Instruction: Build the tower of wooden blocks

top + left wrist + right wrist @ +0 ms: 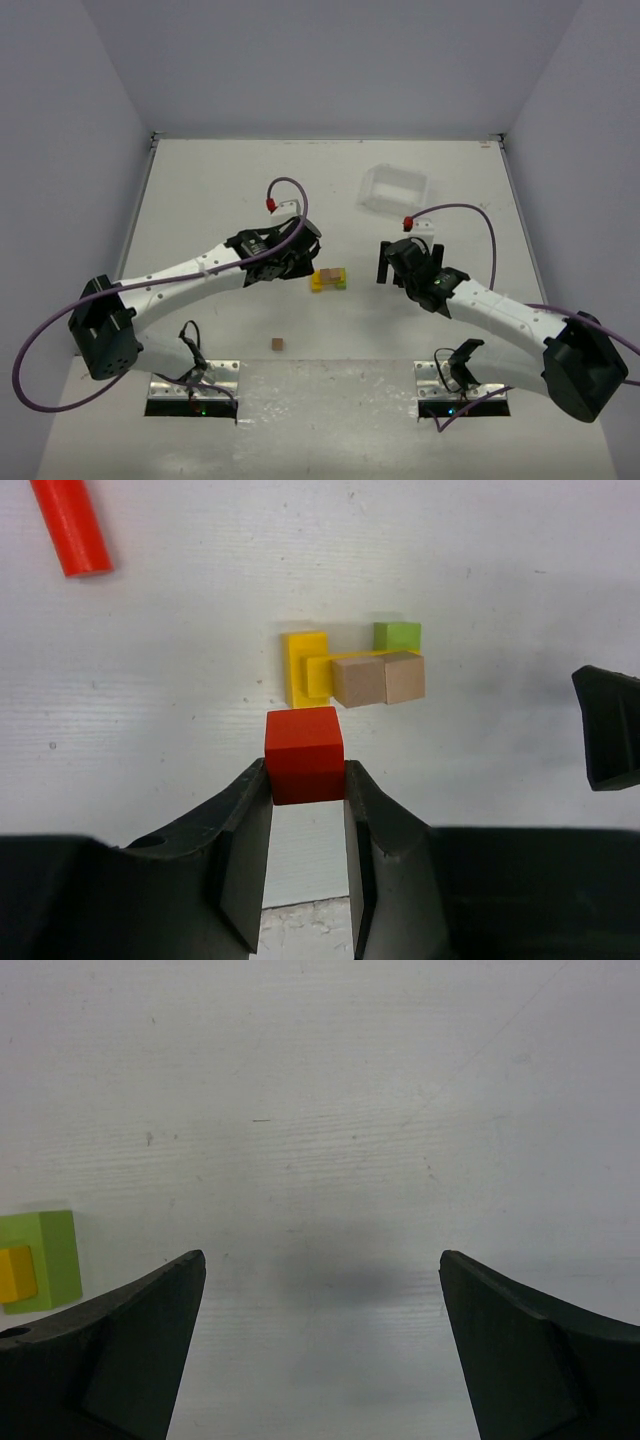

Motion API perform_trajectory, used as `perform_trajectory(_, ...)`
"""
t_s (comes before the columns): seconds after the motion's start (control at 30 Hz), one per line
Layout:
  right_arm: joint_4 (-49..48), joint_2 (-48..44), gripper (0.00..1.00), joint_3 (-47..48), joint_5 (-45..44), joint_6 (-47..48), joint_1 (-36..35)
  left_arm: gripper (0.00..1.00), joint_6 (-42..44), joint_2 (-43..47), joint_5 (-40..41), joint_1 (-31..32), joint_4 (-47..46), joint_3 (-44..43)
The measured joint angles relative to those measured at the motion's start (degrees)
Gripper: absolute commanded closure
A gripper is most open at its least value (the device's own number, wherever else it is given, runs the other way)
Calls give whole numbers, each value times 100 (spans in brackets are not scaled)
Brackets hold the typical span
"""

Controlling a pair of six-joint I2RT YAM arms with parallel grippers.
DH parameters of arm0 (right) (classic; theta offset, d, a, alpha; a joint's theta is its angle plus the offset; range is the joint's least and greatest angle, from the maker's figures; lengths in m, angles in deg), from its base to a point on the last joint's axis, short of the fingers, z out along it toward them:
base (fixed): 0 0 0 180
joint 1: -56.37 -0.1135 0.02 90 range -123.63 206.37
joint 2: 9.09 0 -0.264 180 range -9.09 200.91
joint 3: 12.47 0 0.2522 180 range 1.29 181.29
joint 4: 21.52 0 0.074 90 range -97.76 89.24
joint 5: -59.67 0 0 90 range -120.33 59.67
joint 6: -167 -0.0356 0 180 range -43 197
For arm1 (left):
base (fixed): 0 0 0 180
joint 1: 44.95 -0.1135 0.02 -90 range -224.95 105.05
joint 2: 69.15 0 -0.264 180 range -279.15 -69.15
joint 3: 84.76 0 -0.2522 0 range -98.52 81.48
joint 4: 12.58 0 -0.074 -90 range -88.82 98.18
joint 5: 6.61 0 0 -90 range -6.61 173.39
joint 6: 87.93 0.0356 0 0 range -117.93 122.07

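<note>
The wood block tower (329,278) sits mid-table: yellow and green blocks at the base, plain brown blocks on top. In the left wrist view it shows as yellow blocks (305,667), a green block (397,635) and two brown blocks (378,678). My left gripper (306,780) is shut on a red block (304,753) and holds it just left of the tower, above the table. My right gripper (322,1265) is open and empty, to the right of the tower (395,262); the green block (40,1257) shows at its left edge.
A clear plastic tray (393,190) stands at the back right. A small brown block (277,344) lies alone near the front between the arm bases. A red cylinder shows in the left wrist view.
</note>
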Motion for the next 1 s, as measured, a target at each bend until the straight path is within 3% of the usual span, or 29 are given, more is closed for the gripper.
perform_trajectory(0.47,43,-1,1,-4,-17,24,243,92,734,-1751,-487,23,51,-1430)
perform_trajectory(1.0,73,-3,1,-4,-5,24,366,92,896,-2075,-819,72,56,-1542)
